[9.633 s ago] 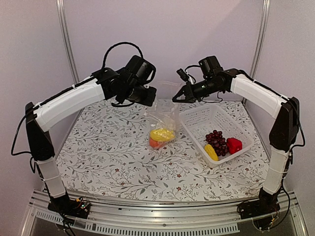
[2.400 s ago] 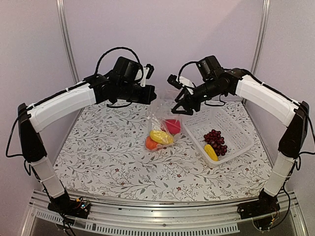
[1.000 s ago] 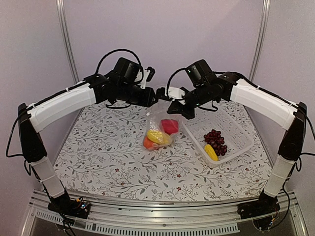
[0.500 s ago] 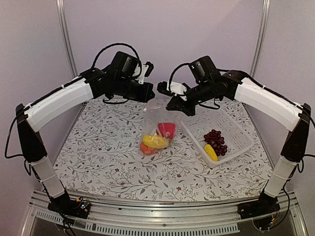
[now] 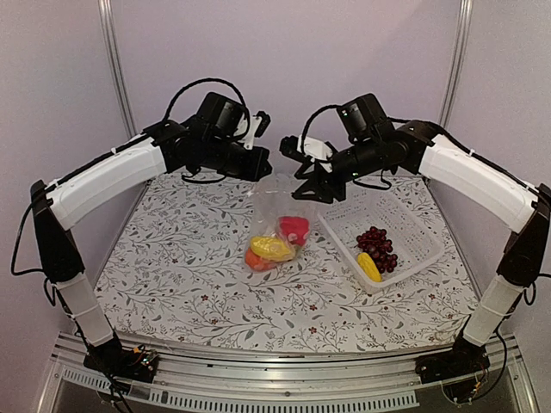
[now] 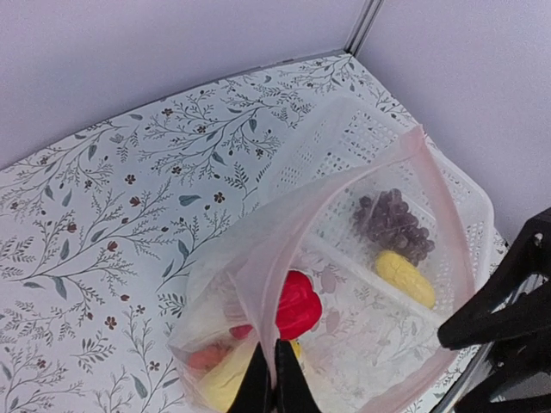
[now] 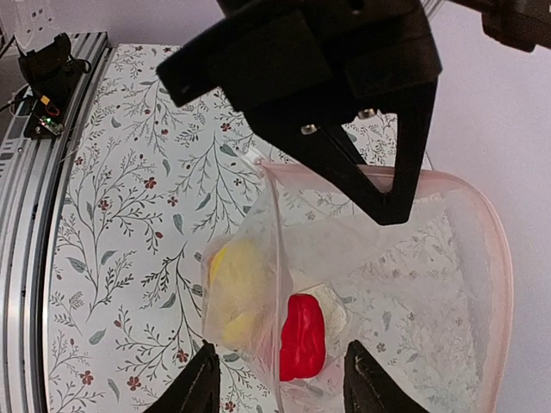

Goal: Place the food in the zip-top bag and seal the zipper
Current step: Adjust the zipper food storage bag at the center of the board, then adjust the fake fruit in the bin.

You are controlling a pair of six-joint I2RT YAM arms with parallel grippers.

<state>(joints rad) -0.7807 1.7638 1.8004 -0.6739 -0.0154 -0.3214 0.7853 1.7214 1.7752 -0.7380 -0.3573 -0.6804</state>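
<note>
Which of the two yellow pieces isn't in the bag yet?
The yellow piece lying in the white basket beside the grapes; the other yellow piece is inside the clear bag.

**Clear film, glossy toy, matt cover**

Pinched in the matt black left gripper (image 6: pixel 274 387), the zip-top bag (image 6: pixel 362 327) is clear, crinkly, shiny plastic film. Inside it, the red pepper (image 6: pixel 297 305) looks smooth and glossy. Below the right gripper (image 7: pixel 288 379), the bench (image 7: pixel 129 198) cover is matt.
</note>
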